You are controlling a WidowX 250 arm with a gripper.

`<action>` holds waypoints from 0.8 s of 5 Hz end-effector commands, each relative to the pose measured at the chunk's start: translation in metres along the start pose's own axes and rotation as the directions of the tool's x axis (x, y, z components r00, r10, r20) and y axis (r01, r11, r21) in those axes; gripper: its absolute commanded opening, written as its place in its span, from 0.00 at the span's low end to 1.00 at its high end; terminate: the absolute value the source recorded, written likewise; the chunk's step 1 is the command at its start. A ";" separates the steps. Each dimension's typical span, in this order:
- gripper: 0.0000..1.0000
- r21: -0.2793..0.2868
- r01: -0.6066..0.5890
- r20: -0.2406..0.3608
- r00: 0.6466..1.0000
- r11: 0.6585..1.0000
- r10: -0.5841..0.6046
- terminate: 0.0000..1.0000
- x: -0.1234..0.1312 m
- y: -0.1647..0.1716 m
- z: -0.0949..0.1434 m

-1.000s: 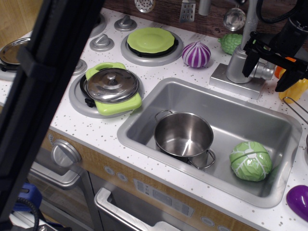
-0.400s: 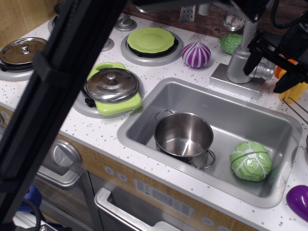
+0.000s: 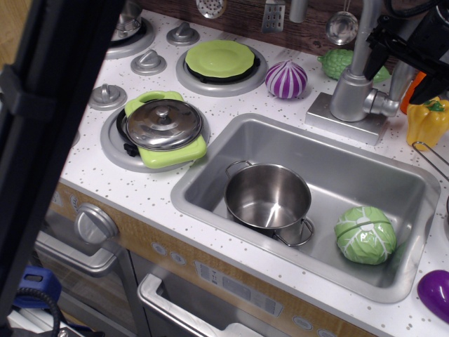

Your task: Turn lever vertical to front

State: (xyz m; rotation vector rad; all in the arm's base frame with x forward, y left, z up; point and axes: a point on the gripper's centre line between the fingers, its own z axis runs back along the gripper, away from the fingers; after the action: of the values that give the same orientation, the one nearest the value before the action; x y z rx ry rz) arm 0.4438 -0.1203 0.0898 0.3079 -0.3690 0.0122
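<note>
The silver faucet body [image 3: 351, 95] stands on its grey base behind the sink. The lever [image 3: 397, 83] is a short silver handle jutting from the body's right side and rising steeply up. My black gripper [image 3: 407, 60] hangs at the top right, just above the lever's upper end. Its jaws look spread, one finger to the left of the lever tip and one to the right. It holds nothing. The rest of the gripper is cut off by the frame edge.
The sink [image 3: 210, 168] holds a steel pot [image 3: 266, 196] and a green cabbage [image 3: 364, 235]. A yellow pepper [image 3: 426, 121] sits right of the faucet. A purple onion [image 3: 285, 78] is left of it. A green plate [image 3: 219, 57] and a lidded pan [image 3: 164, 125] sit on burners. A dark blurred arm [image 3: 49, 105] covers the left.
My gripper has risen from beside the faucet body up to the top right. The lever can now be seen standing steeply up; before, my gripper hid it. The dark arm at the left has shifted.
</note>
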 end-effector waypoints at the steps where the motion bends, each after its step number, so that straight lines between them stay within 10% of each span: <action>1: 1.00 -0.020 -0.052 0.154 0.987 0.998 0.055 0.00 0.031 0.013 0.031; 4: 1.00 -0.097 -0.064 0.166 0.983 0.993 0.079 0.00 0.042 0.008 0.012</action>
State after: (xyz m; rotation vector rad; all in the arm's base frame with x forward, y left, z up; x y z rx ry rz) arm 0.4735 -0.1225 0.0917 0.2002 -0.4871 0.0223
